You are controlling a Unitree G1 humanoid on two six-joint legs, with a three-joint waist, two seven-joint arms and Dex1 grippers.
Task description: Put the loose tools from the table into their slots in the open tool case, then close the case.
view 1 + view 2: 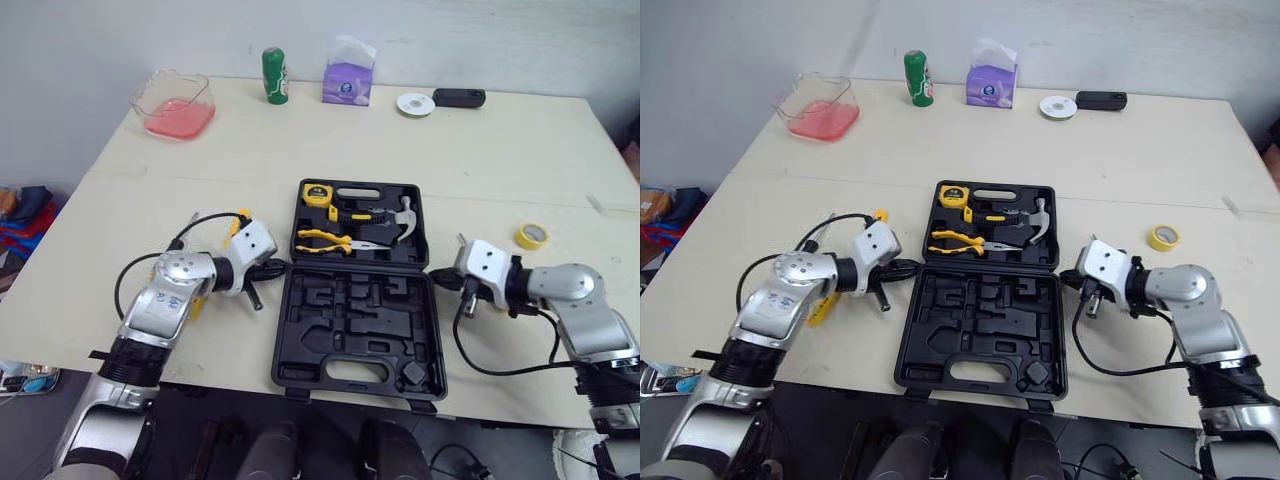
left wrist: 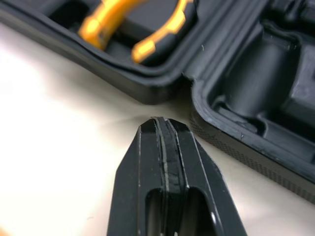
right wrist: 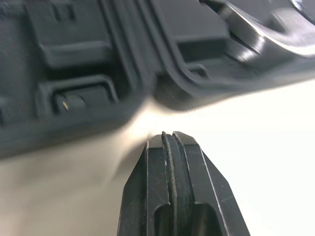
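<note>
Head views: black tool case (image 1: 360, 290) lying fully open at the middle of the pale table (image 1: 500, 150), both halves flat. In the far half, a yellow tape measure (image 1: 317, 194), yellow-handled pliers (image 1: 325, 240) and a hammer (image 1: 400, 215) seated in their slots; in the near half, only bare moulded recesses. Dark label on the tape measure, lettering too small to read. Left gripper (image 1: 275, 267) at the case's left side, level with the hinge line, just beside the rim. Right gripper (image 1: 440, 277) at the matching spot on the case's right side. Under the left arm, a yellow object (image 1: 822, 308) on the table, possibly a loose tool, mostly hidden. To the right of the case, well apart from it, a yellow tape roll (image 1: 531, 236). Along the far edge: clear tub (image 1: 175, 103) with pink contents, green bottle (image 1: 275, 76), purple tissue pack (image 1: 348, 82), white disc (image 1: 415, 104), black device (image 1: 459, 97); print on bottle and pack illegible.

Left wrist view: two black fingers pressed tight together, nothing between them, tip low over bare table just short of the case rim near the hinge. Beyond, the pliers' yellow handles.

Right wrist view: same here, fingers fully closed and empty, tip near the case edge; hammer's metal head beyond the rim.
</note>
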